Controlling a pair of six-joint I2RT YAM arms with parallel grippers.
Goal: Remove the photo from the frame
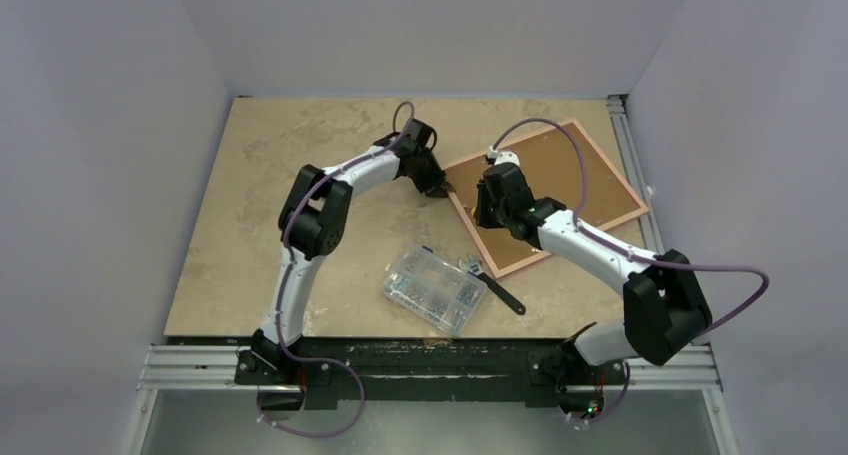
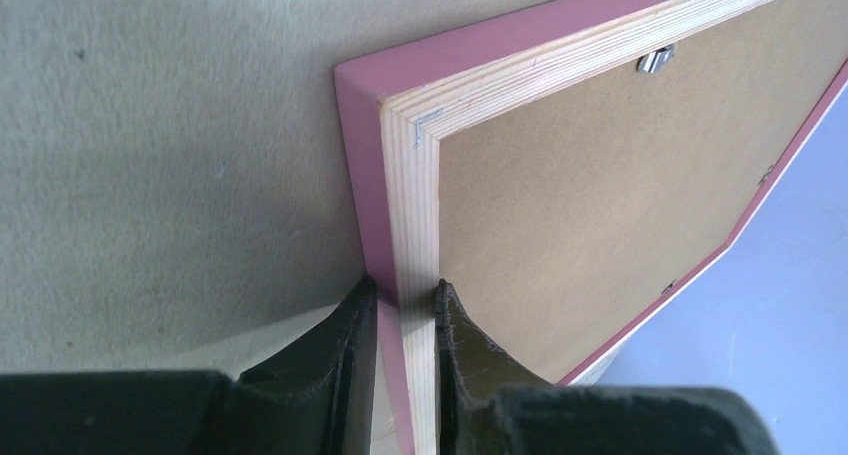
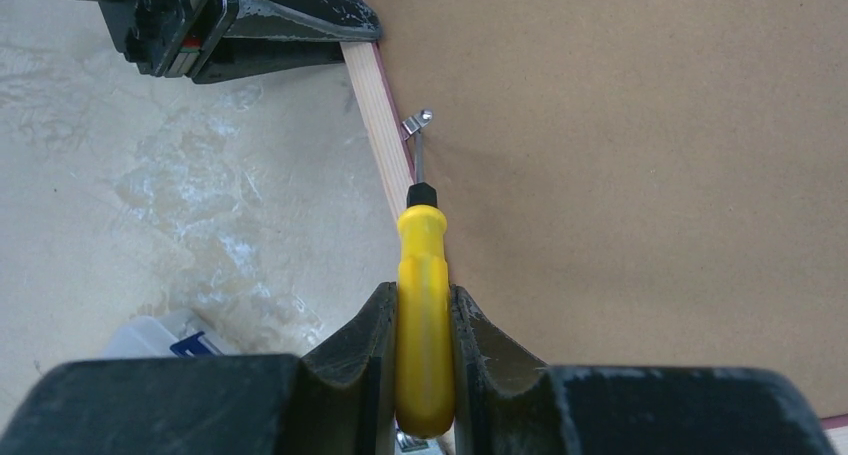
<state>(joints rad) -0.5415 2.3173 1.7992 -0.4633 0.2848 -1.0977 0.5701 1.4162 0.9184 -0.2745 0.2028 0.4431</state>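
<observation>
Frame (image 1: 610, 190) lies face down on the table (image 1: 300, 155), brown back (image 3: 640, 155) up. Left gripper (image 2: 405, 295) is pinched onto the frame's bare-wood side rail, one finger on the pink outer face and one on the inner lip, a little short of the frame's corner. Right gripper (image 3: 422, 300) is clamped on a yellow screwdriver (image 3: 423, 245). The key relation is that a metal tab (image 3: 418, 123) sits straight ahead of the right gripper on that same rail's inner edge, with the screwdriver's long axis running along the rail and its tip at the tab; whether the tip is seated is hard to tell. Right arm is nearer the tab; the left gripper sits just beyond it along the rail. Photo is not visible, presumably hidden under the frame's back. The overhead view is too small to show the tabs.
</observation>
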